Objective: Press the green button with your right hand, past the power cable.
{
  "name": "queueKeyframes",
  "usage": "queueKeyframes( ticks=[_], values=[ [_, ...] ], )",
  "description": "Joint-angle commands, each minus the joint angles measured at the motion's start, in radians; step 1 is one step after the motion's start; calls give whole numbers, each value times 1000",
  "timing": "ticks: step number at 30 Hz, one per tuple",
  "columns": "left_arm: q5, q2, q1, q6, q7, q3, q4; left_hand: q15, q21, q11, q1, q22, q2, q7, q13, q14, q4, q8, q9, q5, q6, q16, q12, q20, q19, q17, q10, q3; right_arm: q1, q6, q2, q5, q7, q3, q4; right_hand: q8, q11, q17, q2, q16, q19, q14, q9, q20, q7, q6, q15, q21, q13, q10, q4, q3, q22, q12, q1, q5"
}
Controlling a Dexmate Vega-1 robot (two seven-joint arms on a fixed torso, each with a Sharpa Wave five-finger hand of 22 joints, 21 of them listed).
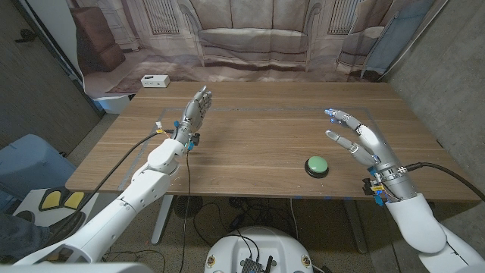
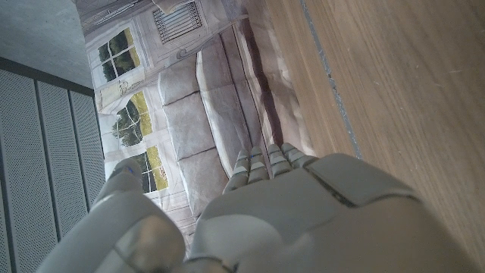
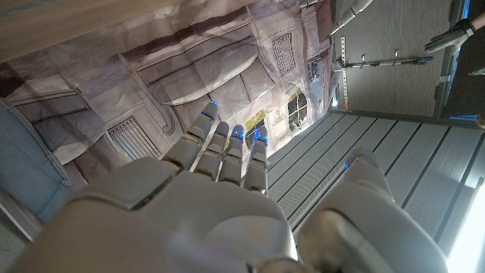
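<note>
Two hands over one wooden tabletop (image 1: 250, 144), head view. Right hand (image 1: 358, 138) raised at the right side, fingers (image 1: 337, 116) spread and empty, palm turned inward; probably poised so as to come down on the button from above. Green button (image 1: 317, 164): low round dome on a dark base, smooth and likely hard plastic, near the front edge, just beside the right hand and toward the middle, untouched. Left hand (image 1: 196, 110) upright over the left half, fingers close together and extended, holding nothing; well apart from the button, presumably parked out of the way. Small white box (image 1: 155, 81) at the far left corner. Tabletop of brown wood grain, matte, flat. A black cable runs over it from each wrist.

Left wrist view: palm side of left hand (image 2: 303, 220), pale grey smooth shell with seams; fingertips (image 2: 265, 159) straight and side by side; wood plank surface alongside; printed backdrop (image 2: 189, 106) of sofa and windows, creased cloth.

Right wrist view: palm side of right hand (image 3: 182, 220), same grey casing; fingers (image 3: 227, 152) extended, blue-lit tips, nothing gripped; backdrop and ribbed grey wall panels (image 3: 379, 136) beyond.
</note>
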Motion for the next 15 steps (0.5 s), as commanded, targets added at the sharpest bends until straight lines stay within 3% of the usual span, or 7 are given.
queueKeyframes(
  ticks=[1,7,15],
  values=[
    [-3,3,0,-18,-13,-5,8,2,-2,-1,10,3,6,2,1,-1,-4,-4,6,-2,4,-4,-2,5,-2,3,-1,2,-20,-59,17,-210,-108,14,-34,-2,-9,3,2,-3,4,-7,3,-3,0,-5,-5,-6,1,1,-2,5,2,0,10,6],
    [-6,1,-5,-29,-29,-4,22,2,-3,-1,11,3,8,2,1,0,-5,-4,6,-3,5,-3,-2,6,-1,3,1,2,-27,-113,2,-308,-161,7,-51,-5,-11,3,3,-6,5,-11,3,-4,-5,-9,-7,-8,1,-3,-3,5,2,-2,12,8],
    [-6,3,-6,-23,-28,-2,23,2,-5,-1,12,3,9,3,1,1,-5,-4,6,-3,7,-3,-3,7,0,3,0,2,-26,-171,-44,-362,-213,-13,-56,-6,-16,3,3,-7,5,-11,3,-7,-12,-10,-10,-10,1,-4,-4,6,2,-4,14,10]
  ],
)
